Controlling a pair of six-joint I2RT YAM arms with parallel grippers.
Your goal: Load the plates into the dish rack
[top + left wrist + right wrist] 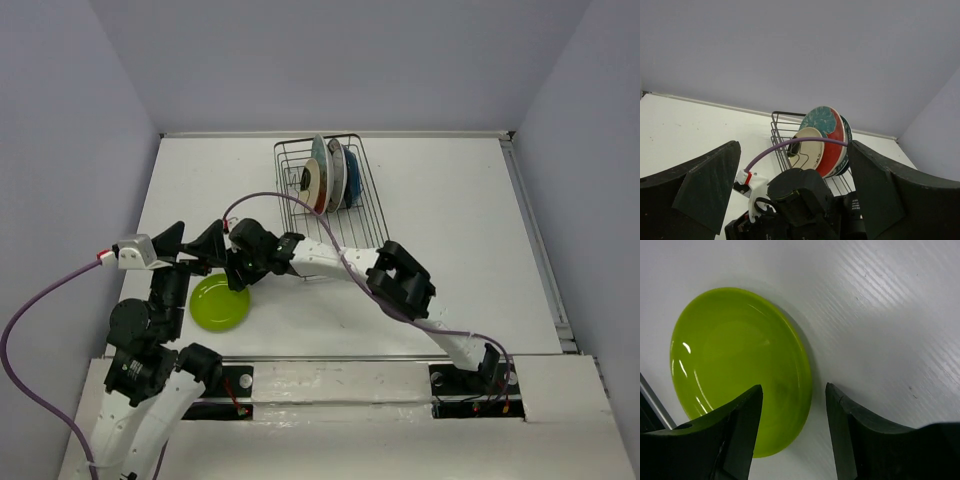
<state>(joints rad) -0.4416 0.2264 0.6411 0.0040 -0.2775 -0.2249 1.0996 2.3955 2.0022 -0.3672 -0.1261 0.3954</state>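
Status: 4 of 5 done. Cream plate [812, 152], red plate [827, 125], white-teal plate [336, 165] and blue plate [351, 185] stand on edge in the rack [290, 165], packed close together at its far end. The near end of the rack looks free.

Left to do: the green plate [735, 355]. It lies flat on the table [450, 250], well apart from the rack, near the left arm's base.

Right gripper [793, 390] reaches across to it with jaws apart and nothing held. In the wrist view one finger sits over the plate's inside and the other over bare table, so the plate's edge falls in the gap between them. My read is that it's lined up for a rim pinch. Height above the plate is unclear, so I can't tell whether a finger touches it yet.

Left gripper [793, 145] has jaws wide apart and is empty, just beside the right one and pointing toward the rack. It's doing no job that I can see.

Next step, as I judge it: close on the rim, tip the plate upright and slot it in — a thin glossy edge, so slip is the risk.
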